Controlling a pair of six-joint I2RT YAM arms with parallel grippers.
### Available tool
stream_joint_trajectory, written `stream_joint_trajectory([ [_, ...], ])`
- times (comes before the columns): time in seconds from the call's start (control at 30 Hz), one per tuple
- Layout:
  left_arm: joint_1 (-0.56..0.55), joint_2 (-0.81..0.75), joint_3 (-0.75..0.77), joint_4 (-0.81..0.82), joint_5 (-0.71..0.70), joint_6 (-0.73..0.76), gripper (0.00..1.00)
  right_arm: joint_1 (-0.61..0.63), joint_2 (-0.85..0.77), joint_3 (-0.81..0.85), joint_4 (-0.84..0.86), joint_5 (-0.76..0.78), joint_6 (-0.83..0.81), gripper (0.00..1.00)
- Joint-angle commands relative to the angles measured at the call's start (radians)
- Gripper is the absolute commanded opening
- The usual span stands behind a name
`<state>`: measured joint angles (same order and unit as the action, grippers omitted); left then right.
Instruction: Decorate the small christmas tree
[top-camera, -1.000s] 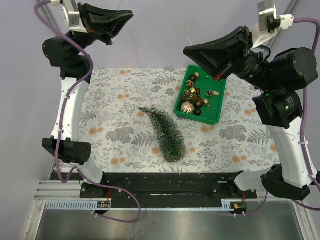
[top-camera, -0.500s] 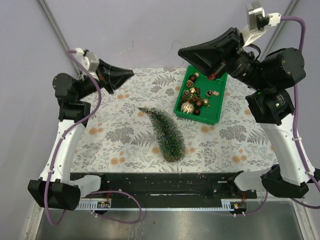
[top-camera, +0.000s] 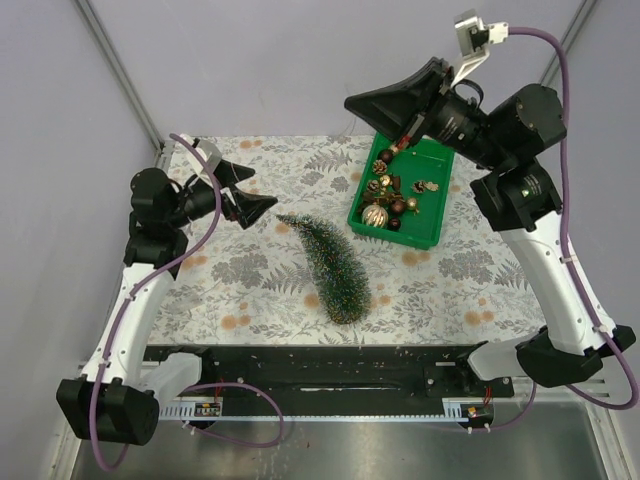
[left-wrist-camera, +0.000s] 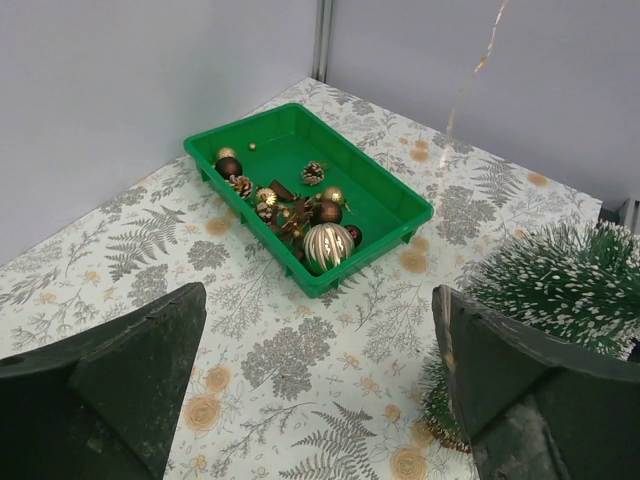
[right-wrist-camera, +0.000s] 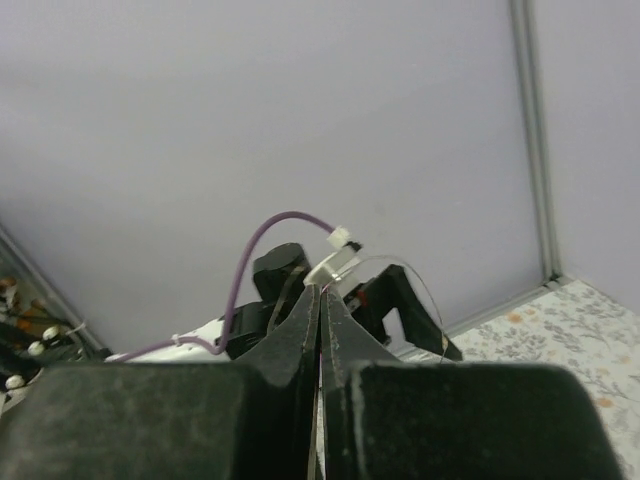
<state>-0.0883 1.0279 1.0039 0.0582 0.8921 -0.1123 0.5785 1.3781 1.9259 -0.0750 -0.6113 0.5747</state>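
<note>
No text or label seems readable on anything

Robot lab enclosure, plain grey wall panels (top-camera: 290, 60), aluminium corner post (top-camera: 118, 78)

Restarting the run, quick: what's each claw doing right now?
Left claw: open, empty.
Right claw: closed; whether it pinches anything cannot be told.

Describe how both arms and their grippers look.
The left arm and right arm have white links and black joints, each trailing purple cables. The left gripper and right gripper carry broad black wedge-shaped fingers.
</note>
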Motion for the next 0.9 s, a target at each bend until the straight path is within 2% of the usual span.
stream_joint_trajectory([
  [0.0, 0.004, -0.029, 0.061, -0.057, -0.047, 0.072, 0.99, -0.127, 0.006, 0.012, 0.066, 0.039, 0.078, 0.0],
  [0.17, 0.004, -0.031, 0.122, -0.158, -0.073, 0.1, 0.99, -0.299, 0.029, -0.011, 0.153, 0.022, 0.201, 0.0],
  [0.43, 0.004, -0.026, 0.24, -0.31, -0.071, 0.198, 0.99, -0.394, 0.087, -0.053, 0.202, -0.001, 0.258, 0.0],
  [0.67, 0.005, -0.089, 0.196, -0.471, -0.116, 0.332, 0.99, -0.601, 0.139, 0.004, 0.172, 0.045, 0.275, 0.0],
  [0.87, 0.004, -0.137, 0.156, -0.547, -0.163, 0.381, 0.99, -0.724, 0.096, -0.096, 0.176, 0.042, 0.284, 0.0],
])
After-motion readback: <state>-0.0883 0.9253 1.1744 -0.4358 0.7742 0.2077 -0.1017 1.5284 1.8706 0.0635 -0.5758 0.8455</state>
